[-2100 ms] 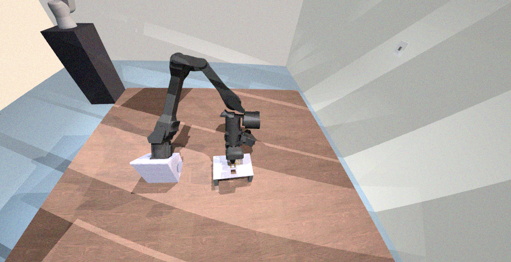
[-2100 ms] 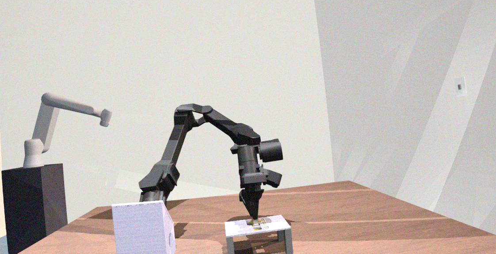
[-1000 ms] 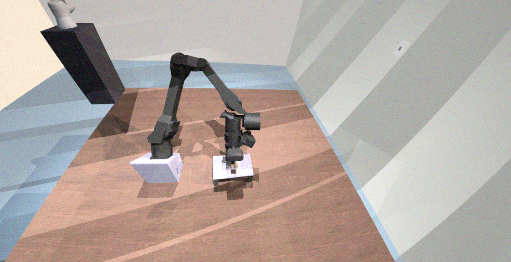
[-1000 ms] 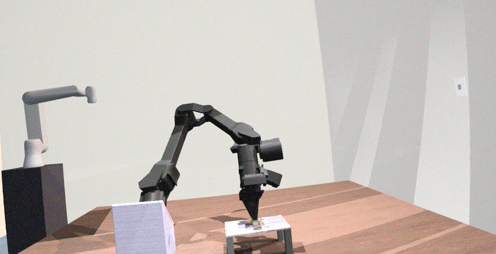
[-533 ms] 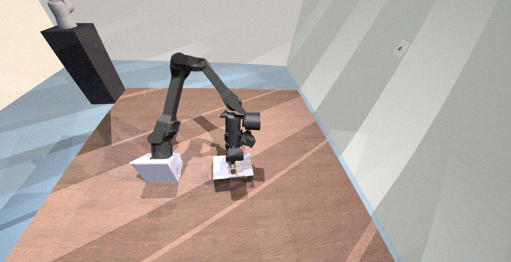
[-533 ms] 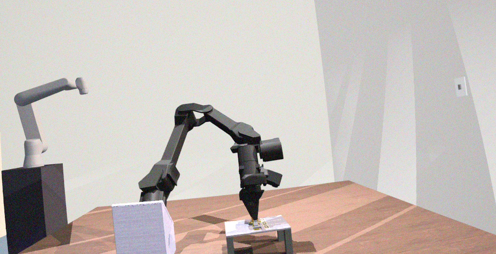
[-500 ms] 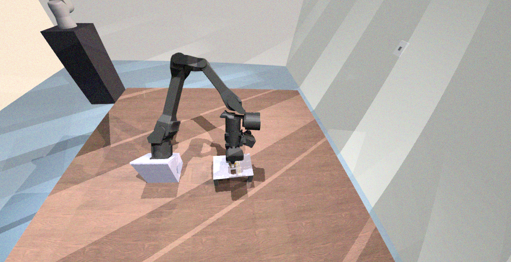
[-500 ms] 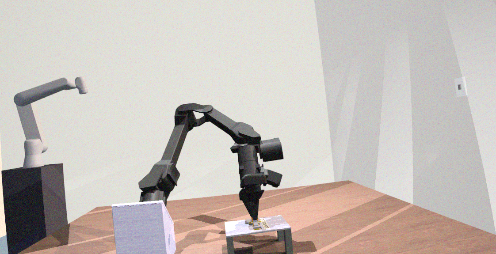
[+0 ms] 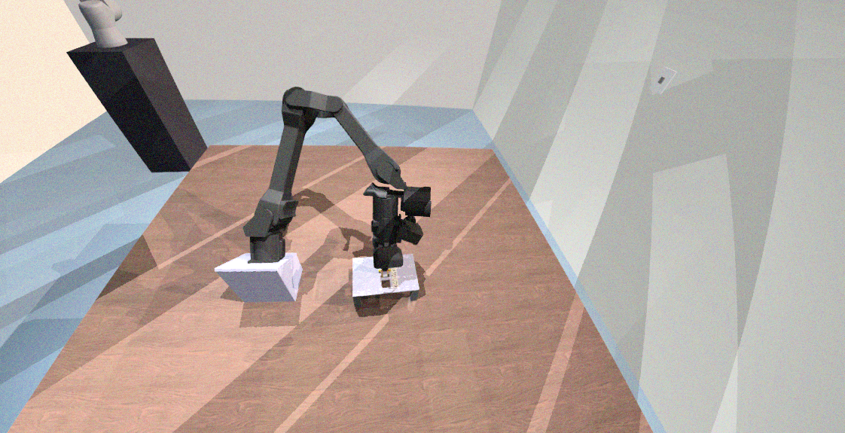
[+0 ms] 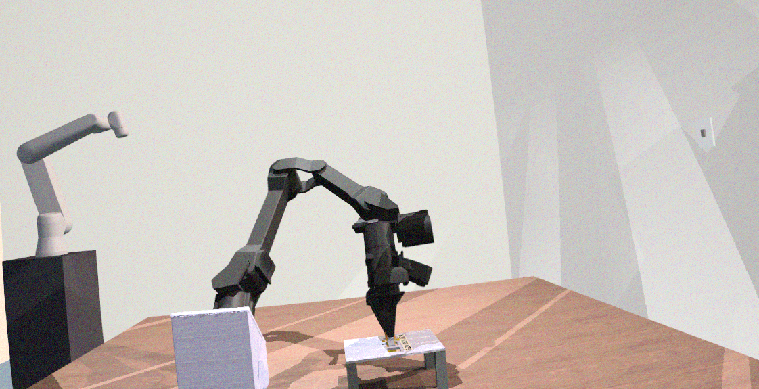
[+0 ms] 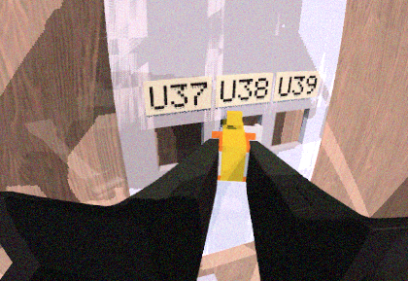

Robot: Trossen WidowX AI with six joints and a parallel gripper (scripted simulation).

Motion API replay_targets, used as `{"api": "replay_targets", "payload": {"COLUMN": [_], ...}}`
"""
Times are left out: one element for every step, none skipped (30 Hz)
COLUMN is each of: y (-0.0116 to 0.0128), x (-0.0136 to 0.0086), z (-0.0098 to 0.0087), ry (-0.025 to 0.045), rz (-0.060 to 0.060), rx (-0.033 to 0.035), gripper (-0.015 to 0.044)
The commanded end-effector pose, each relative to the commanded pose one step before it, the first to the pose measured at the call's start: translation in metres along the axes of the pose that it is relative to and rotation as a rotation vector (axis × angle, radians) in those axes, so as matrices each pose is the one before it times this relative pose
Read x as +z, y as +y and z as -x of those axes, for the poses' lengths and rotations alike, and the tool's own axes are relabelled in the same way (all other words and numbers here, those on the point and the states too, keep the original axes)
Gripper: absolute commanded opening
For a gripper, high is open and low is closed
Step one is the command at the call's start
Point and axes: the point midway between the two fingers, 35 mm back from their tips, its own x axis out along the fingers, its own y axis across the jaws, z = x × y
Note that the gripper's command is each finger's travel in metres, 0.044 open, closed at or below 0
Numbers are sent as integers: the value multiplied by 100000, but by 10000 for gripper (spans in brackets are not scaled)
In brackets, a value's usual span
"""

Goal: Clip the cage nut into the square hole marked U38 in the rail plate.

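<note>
One yellow cage nut (image 11: pixel 233 156), orange-and-white edged, pinched in nearly closed gripper (image 9: pixel 385 267) (image 10: pixel 390 335) (image 11: pixel 232 150), near U38 label (image 11: pixel 244 89)

Black it is on the gripper (image 9: pixel 385 269) (image 10: pixel 390 335) (image 11: pixel 234 151), and there's bright yellow on the cage nut (image 11: pixel 233 156), with orange at its flanges! The rail plate (image 9: pixel 366 279) (image 10: pixel 360 350) (image 11: pixel 131 144) shows pale lilac-white, streaked with grey, its legs (image 10: pixel 441 369) dark grey. Cream labels (image 11: pixel 178 95) carry black lettering: U37, U38, U39! Over to the tabletop (image 9: pixel 461 335) (image 10: pixel 313 322) (image 11: pixel 376 95), reddish-brown wood grain crossed by lighter pinkish bands. The arm (image 9: pixel 288 157) (image 10: pixel 268 216) wears charcoal, its wedge-shaped base block (image 9: pixel 266 286) (image 10: pixel 212 354) pale lilac, and the far pedestal (image 9: pixel 132 105) (image 10: pixel 36 306) goes near-black under a light-grey second arm (image 9: pixel 108 28) (image 10: pixel 50 232)!
</note>
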Motion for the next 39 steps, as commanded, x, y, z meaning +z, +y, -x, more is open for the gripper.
{"api": "replay_targets", "payload": {"y": [-115,0,0,0,-3,-6,-8,-12,-3,-6,-9,-12,-13,-15,-17,-18,-19,-19,-15,-9,-3,0,0,0,0,-2,-5,-7,-9,-3,-5,-8,-11,-13,-15,-18,-19,-19,-16], "x": [122,0,0,0,0,0,0,2,0,0,1,1,1,1,1,2,2,2,2,1,0,0,0,0,0,0,0,0,0,0,0,0,1,2,2,2,3,3,2], "z": [131,0,0,0,0,0,0,2,0,0,0,0,0,0,0,0,0,1,1,1,0,0,0,0,0,0,-1,-1,-1,0,-1,-1,0,0,0,0,0,1,1], "ry": [-435,0,0,0,0,0,-1,2,1,2,3,3,3,2,0,-1,-3,-5,-6,-4,-1,0,0,0,0,0,0,0,-1,2,3,4,6,6,6,5,3,1,-1], "rz": [93,0,0,0,1,2,3,4,1,1,2,3,3,3,3,3,3,3,2,1,0,0,0,0,0,1,2,4,4,1,2,3,3,4,4,5,5,4,3], "rx": [669,0,0,0,56,118,156,166,60,109,162,221,248,279,313,339,352,355,282,171,57,0,0,0,0,55,114,183,213,68,124,184,217,262,312,360,386,392,318], "gripper": [32,32,32,32,32,32,32,32,32,32,32,32,32,32,32,32,32,32,32,32,32,32,32,32,32,32,32,32,32,32,32,32,32,32,32,32,32,32,32]}}
